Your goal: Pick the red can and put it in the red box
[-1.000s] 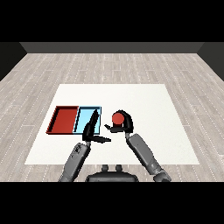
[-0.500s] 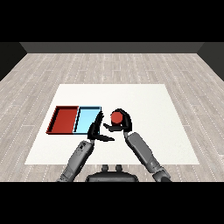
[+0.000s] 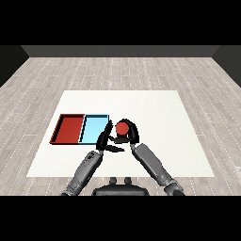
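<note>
Red is the colour that matters here: the red can (image 3: 122, 127) sits in my right hand (image 3: 130, 133), whose fingers and thumb curl round it, just right of the blue tray (image 3: 94, 129). Whether the can rests on the white surface (image 3: 155, 113) or is lifted off it, I cannot tell. My left hand (image 3: 104, 140) has its fingers straight and holds nothing; it stands edge-on just left of the can, by the blue tray's near right corner.

The red tray (image 3: 69, 128) is my goal, and it lies on the far side of the blue tray from the can, touching it along one wall. So I judge the step in hand to be the carry, with the release not yet done.

To do it well, I should raise the can enough to pass over both walls of the blue tray, then travel left across it without tilting. My left hand is in the path, so I would draw it back toward me first, or else hand the can to it, since the red tray lies on its side. I should keep the can upright, bring it over the middle of the red floor rather than its rim, lower it, and only then let my fingers open
</note>
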Available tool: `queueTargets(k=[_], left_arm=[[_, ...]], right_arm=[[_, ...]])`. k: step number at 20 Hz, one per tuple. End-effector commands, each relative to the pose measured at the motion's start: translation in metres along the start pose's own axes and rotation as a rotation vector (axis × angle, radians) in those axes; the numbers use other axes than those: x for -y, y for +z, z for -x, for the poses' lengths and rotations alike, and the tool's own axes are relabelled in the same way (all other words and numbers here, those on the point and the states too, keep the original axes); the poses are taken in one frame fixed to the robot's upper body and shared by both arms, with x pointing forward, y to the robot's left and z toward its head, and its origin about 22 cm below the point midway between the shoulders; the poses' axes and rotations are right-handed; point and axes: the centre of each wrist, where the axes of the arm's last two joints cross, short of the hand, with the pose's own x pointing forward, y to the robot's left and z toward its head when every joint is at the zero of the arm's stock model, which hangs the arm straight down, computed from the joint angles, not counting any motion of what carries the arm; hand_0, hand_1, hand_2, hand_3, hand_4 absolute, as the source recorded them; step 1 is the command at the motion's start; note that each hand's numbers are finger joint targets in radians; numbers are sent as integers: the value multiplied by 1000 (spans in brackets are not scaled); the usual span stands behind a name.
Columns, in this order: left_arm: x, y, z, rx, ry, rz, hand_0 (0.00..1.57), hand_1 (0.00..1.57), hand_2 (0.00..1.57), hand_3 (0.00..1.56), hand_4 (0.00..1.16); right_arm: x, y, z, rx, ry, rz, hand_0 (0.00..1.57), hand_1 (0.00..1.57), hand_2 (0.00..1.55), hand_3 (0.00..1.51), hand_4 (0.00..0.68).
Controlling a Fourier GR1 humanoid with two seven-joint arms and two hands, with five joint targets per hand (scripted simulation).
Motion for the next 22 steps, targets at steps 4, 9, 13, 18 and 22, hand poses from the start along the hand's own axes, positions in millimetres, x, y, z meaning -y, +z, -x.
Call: queueTargets(k=[4, 9, 13, 18, 22], left_arm=[[24, 8, 8, -16, 36, 15, 0, 0, 0, 0, 0], [16, -20, -10, 21, 19, 40, 0, 0, 0, 0, 0], [21, -7, -15, 25, 46, 25, 0, 0, 0, 0, 0], [-4, -19, -12, 20, -8, 23, 0, 0, 0, 0, 291], [16, -26, -7, -32, -50, -189, 742, 742, 887, 707, 824]], right_arm=[[-23, -5, -6, -11, -32, -4, 1481, 1481, 1437, 1371, 621], [-27, 6, -14, 18, -33, -19, 1497, 1497, 1450, 1378, 618], [-38, 8, 0, 0, -37, -41, 1482, 1482, 1455, 1375, 620], [-38, 2, 6, 6, -10, -49, 1486, 1486, 1455, 1372, 642], [-39, 9, -7, 3, -19, -58, 1473, 1473, 1450, 1365, 626]])
